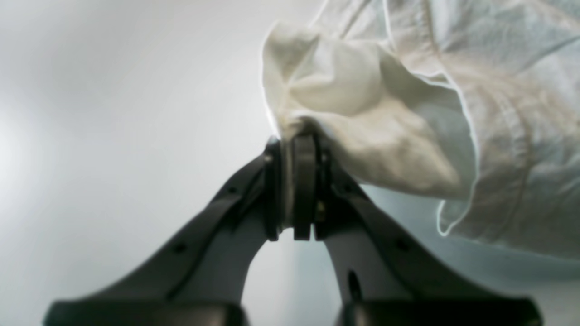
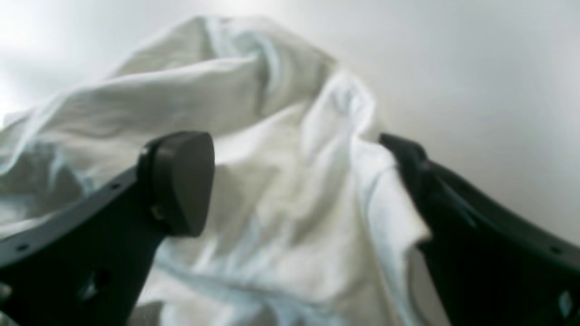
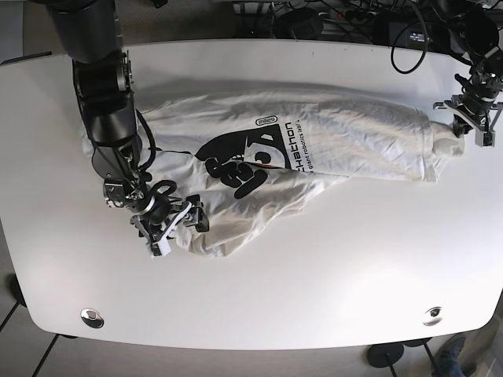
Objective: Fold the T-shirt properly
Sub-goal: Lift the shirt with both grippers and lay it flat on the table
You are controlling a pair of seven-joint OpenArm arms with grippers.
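Note:
A white T-shirt with a black print lies crumpled and stretched sideways across the white table. My left gripper is at the shirt's right end, shut on a pinch of its cloth. The left wrist view shows the left gripper with the T-shirt bunched above its closed tips. At the shirt's lower left corner my right gripper is open. In the right wrist view, the T-shirt fills the gap of the right gripper, between two spread fingers.
Dark cables and equipment sit beyond the table's far edge. Two round metal discs lie near the front edge. The right arm's black body reaches over the table's left part.

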